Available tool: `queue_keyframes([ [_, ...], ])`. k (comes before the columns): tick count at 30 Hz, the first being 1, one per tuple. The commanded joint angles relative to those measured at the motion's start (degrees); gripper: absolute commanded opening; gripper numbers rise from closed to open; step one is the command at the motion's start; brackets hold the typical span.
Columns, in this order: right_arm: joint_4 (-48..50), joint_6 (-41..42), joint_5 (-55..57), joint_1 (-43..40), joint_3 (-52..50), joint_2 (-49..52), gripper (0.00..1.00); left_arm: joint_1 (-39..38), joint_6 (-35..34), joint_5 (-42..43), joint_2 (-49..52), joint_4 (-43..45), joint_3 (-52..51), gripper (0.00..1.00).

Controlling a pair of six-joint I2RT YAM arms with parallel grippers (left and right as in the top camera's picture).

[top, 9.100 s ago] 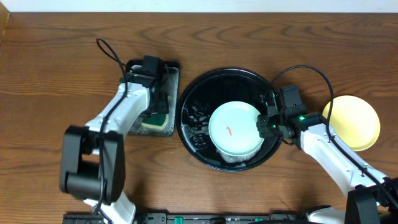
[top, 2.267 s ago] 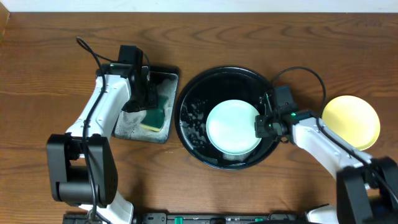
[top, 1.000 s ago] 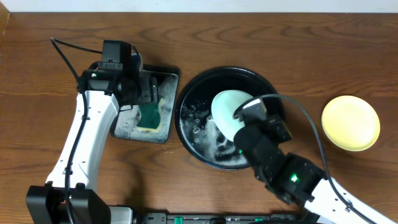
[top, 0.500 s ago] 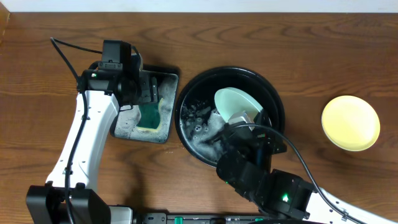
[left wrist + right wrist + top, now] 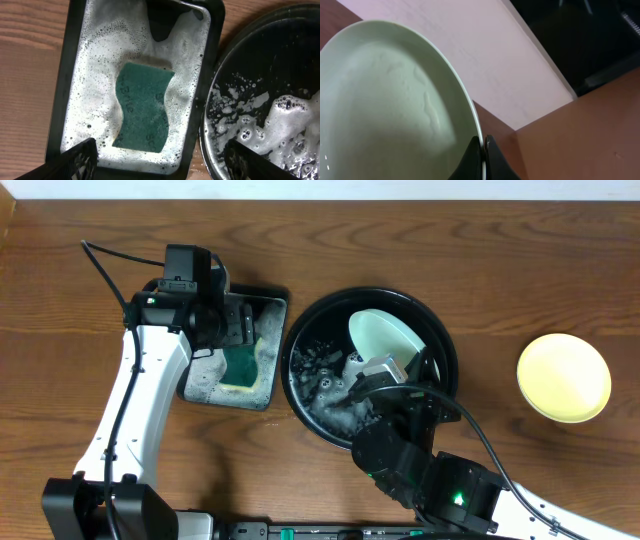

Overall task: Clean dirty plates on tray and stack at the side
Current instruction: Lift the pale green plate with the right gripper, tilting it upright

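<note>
right hand (image 5: pixel 482 150) pinches the mint plate (image 5: pixel 395 100) by its rim — plate tilted up, above the tray (image 5: pixel 310 325).

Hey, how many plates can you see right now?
2. A mint plate is gripped on edge, tilted above the black tray, by the right gripper. A yellow plate lies on the table, far right. Another may be hidden under the right arm.
</note>
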Motion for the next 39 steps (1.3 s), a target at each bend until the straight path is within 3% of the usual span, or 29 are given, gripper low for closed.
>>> queue_keyframes([
  [1,1.2,-3.7,2.3,0.4,0.0,-0.6,0.01,0.2,-0.1,0.7,0.0,-0.1,1.1,0.82],
  [18,1.9,-5.7,2.6,0.4,0.0,-0.6,0.01,0.2,0.0,0.7,0.0,-0.1,1.1,0.82],
  [26,0.2,-3.0,-10.0,-0.2,0.0,0.0,0.01,0.2,0.0,0.7,0.0,-0.1,1.1,0.82],
  [39,-3.9,0.2,-10.4,-1.6,0.0,1.9,0.01,0.2,0.0,0.7,0.0,-0.1,1.1,0.82],
])
